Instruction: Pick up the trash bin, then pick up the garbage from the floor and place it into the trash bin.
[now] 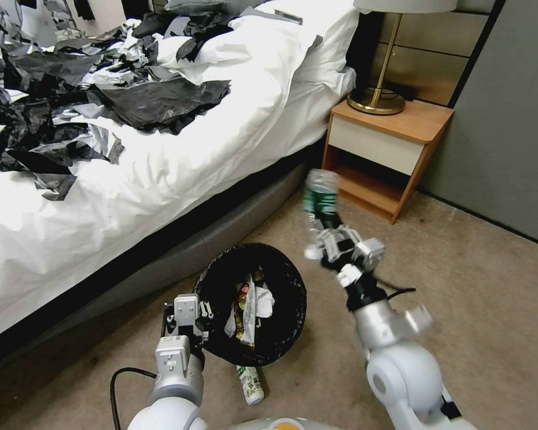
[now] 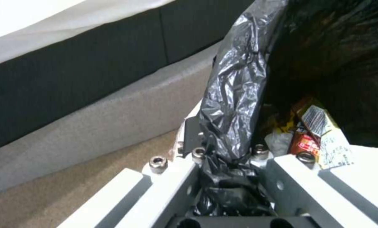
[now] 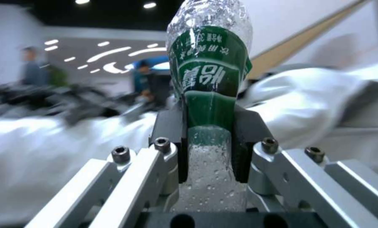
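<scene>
1. The floor (image 1: pixel 484 298) is tan short-pile carpet, running from the bed (image 1: pixel 179 167) across to a wooden nightstand (image 1: pixel 388 149) that carries a brass lamp (image 1: pixel 379 89).
2. The bed has white sheets strewn with black plastic bags (image 1: pixel 155 101); its dark base sits on a grey plinth along the carpet.
3. The trash bin (image 1: pixel 284 334), lined with a black bag, sits near the bed's edge, between the two arms.
4. Inside the bin lie wrappers (image 2: pixel 317 126) and a white tissue (image 1: pixel 260 301).
5. The left gripper (image 1: pixel 188 316) is at the bin's left rim, its fingers pinching the folded black liner (image 2: pixel 233 104), as the left wrist view shows.
6. The right gripper (image 1: pixel 338 245) is raised above the carpet, to the right of and beyond the bin, its fingers (image 3: pixel 172 142) clamped around a clear plastic bottle (image 3: pixel 210 79) with a green label.
7. A second small bottle (image 1: pixel 250 384) lies on the carpet just beside the bin's near side.
</scene>
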